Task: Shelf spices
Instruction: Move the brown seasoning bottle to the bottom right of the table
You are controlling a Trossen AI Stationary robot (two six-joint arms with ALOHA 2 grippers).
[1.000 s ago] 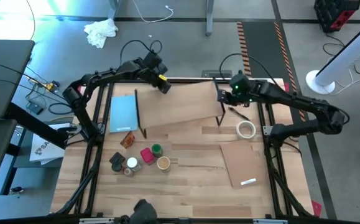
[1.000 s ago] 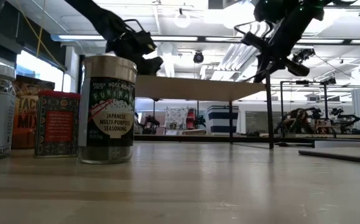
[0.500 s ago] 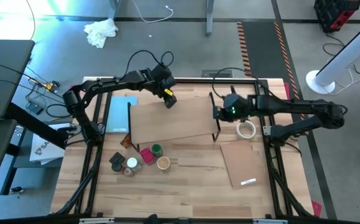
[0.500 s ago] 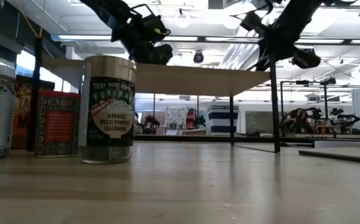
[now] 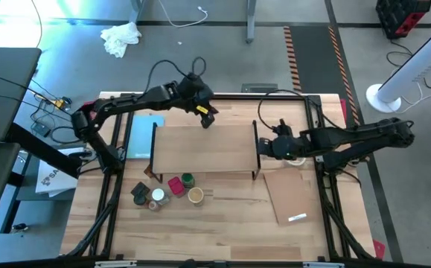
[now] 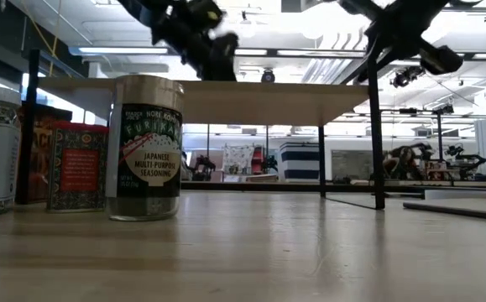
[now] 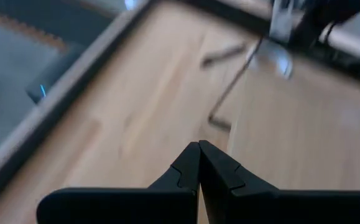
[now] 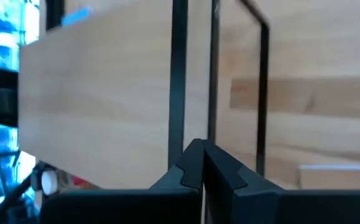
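Observation:
The shelf (image 5: 204, 149), a pale plank on black wire end frames, stands on those frames mid-table, square to the table's edges. My left gripper (image 5: 209, 121) is shut at the plank's far edge. My right gripper (image 5: 263, 147) is shut at the shelf's right end frame. The spices (image 5: 167, 190) stand in a cluster on the table before the shelf's left half, among them a green-topped jar (image 5: 188, 179), a red tin (image 5: 175, 185) and a tan-topped jar (image 5: 195, 195). The low view shows a seasoning jar (image 6: 146, 147) and the red tin (image 6: 77, 166) close up. My left gripper comes slanting down from the far side, its shut fingertips (image 7: 198, 152) at the plank's far edge (image 7: 235, 124), right of the middle. Whether they touch the plank I cannot tell. My right gripper comes from the table's right, slanting down, its shut fingertips (image 8: 199, 152) against a black upright wire (image 8: 178, 87) of the shelf's right end frame. The shelf stays standing on the table.
A light-blue pad (image 5: 142, 134) lies left of the shelf, its right edge under the shelf's left end. A white tape ring (image 5: 297, 158) sits behind my right arm. A thin flat board (image 5: 293, 195) with a small white piece (image 5: 297, 217) lies near right.
The shelf has turned from slanted to square with the table, its right end swinging toward the near edge and its left end sliding left over the pad's edge. My right gripper has gone toward the near edge along with that end. My left gripper has gone right and nearer.

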